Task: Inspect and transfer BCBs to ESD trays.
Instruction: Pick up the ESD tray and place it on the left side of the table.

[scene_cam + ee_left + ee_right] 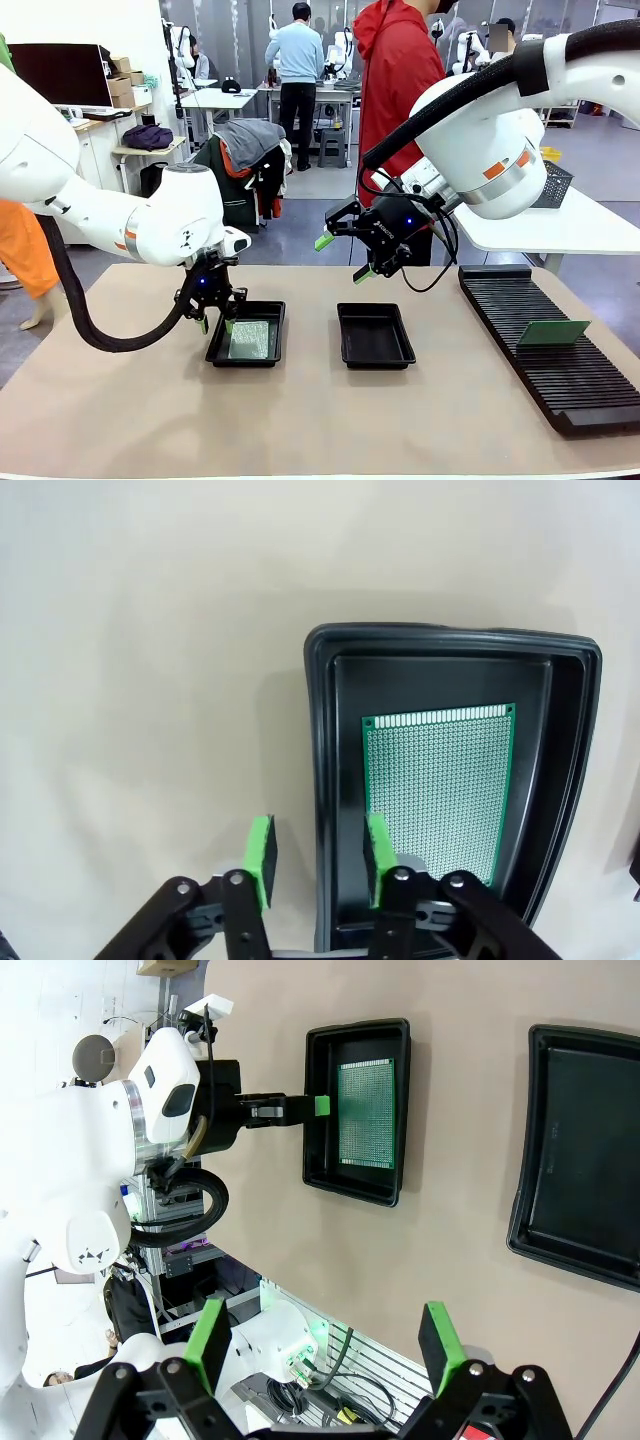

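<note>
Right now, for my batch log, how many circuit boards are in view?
2. One circuit board lies flat in the ESD tray at the left gripper. A second board stands tilted in the black slotted rack on the robot's right. No sign of hidden ones.

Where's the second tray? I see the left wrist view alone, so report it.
Observer: The empty ESD tray sits to the robot's right of the loaded ESD tray.
Operator: Report the right hand.
Observer: The right hand hangs open in the air, raised clear of that empty tray.
Operator: Find me another board.
Observer: One PCB stands tilted in the slotted rack at the far right.
</note>
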`<state>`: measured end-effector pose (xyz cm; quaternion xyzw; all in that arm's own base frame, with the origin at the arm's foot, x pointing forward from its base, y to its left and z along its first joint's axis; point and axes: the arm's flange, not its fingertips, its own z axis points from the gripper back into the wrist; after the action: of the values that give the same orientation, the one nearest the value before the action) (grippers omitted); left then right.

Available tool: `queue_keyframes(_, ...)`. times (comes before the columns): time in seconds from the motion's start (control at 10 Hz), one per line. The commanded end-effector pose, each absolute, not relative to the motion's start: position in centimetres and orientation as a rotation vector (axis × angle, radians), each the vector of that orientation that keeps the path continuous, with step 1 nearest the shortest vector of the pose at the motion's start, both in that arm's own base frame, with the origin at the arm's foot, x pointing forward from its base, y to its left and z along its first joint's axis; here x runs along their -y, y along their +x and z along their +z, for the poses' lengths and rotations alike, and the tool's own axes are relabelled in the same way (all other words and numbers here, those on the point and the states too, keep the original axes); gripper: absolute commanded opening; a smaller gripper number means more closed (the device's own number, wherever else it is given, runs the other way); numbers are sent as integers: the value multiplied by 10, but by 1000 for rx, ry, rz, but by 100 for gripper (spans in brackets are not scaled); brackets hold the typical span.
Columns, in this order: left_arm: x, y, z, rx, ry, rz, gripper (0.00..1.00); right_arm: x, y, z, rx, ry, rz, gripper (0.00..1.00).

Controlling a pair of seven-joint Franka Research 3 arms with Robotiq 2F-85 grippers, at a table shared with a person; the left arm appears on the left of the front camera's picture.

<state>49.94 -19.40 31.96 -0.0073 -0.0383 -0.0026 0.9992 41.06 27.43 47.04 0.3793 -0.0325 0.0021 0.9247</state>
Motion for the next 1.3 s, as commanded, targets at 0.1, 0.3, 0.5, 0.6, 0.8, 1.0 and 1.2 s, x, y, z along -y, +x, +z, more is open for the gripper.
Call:
queue_keyframes(0.1,199,503,320,63,25,10,34,-276,411,472,61,767,-7,100)
queue_keyframes(0.3,199,505,319,64,15,13,24,-276,411,472,61,767,-7,100)
queue_keyframes(0.5,198,505,317,62,8,19,14,-276,411,472,61,767,-7,100)
queue_keyframes(0.6,198,505,315,62,4,21,10,-276,411,472,61,767,-7,100)
queue_keyframes(0.8,199,504,314,58,-3,22,0,-276,411,472,61,767,-7,100)
queue_keyframes(1.0,199,503,312,50,-10,27,0,-276,411,472,61,767,-7,100)
queue_keyframes(1.2,201,503,312,45,-12,27,0,-276,411,472,61,767,-7,100)
